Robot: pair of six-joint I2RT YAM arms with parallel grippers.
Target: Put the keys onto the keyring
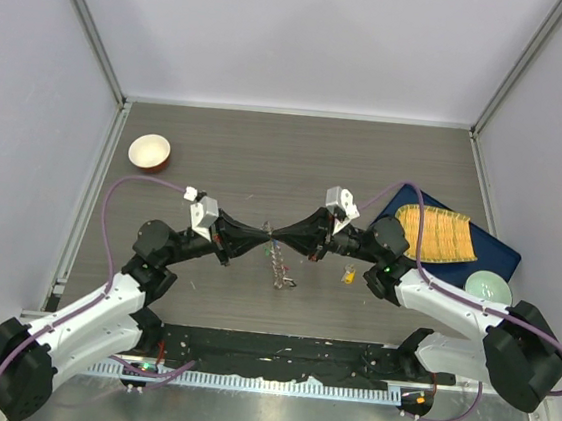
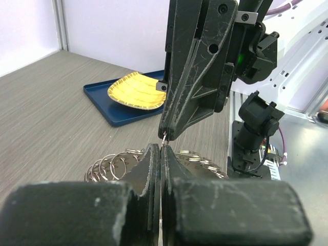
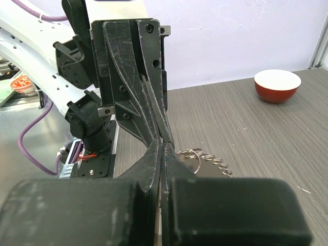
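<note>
Left end effector (image 2: 160, 151), right end effector (image 3: 163, 148) meet near looped silver keyring (image 1: 279, 267).

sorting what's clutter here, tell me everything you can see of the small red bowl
The small red bowl is round, with a glossy red outside and a plain white inside, so it looks like glazed ceramic. It stands upright and level, mouth up, and looks empty from above. It sits on the grey wood-grain table near the far left corner. Nothing touches it, and only bare tabletop surrounds it.
</note>
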